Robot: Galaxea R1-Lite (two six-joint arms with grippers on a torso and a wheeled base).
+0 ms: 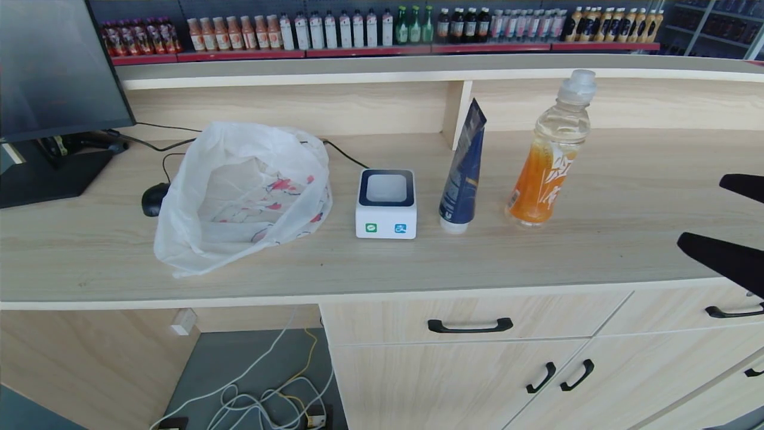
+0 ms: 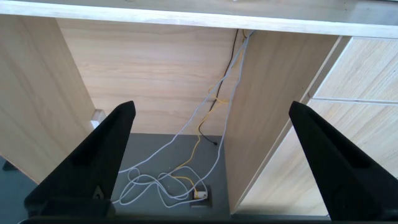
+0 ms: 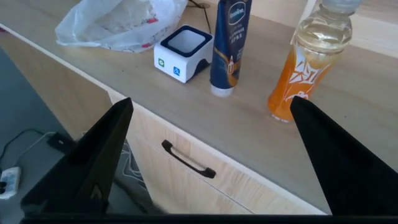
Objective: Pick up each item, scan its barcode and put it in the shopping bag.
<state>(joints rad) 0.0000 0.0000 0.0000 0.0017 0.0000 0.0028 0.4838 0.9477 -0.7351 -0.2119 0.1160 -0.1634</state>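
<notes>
While the bag (image 1: 239, 191) lies open toward the left end of the counter (image 1: 418, 263), ready to be filled, the bottle (image 1: 549, 155) and tube (image 1: 462, 173) stand upright toward the right end, easy to grab. The right hand (image 1: 699, 209) hovers wide open near the bottle. The left hand (image 2: 211, 109) hangs wide open just off the front edge.

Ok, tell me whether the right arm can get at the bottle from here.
Probably yes: the right gripper hangs open to the right of the bottle, with bare counter between them; the tube stands on the bottle's other side.
</notes>
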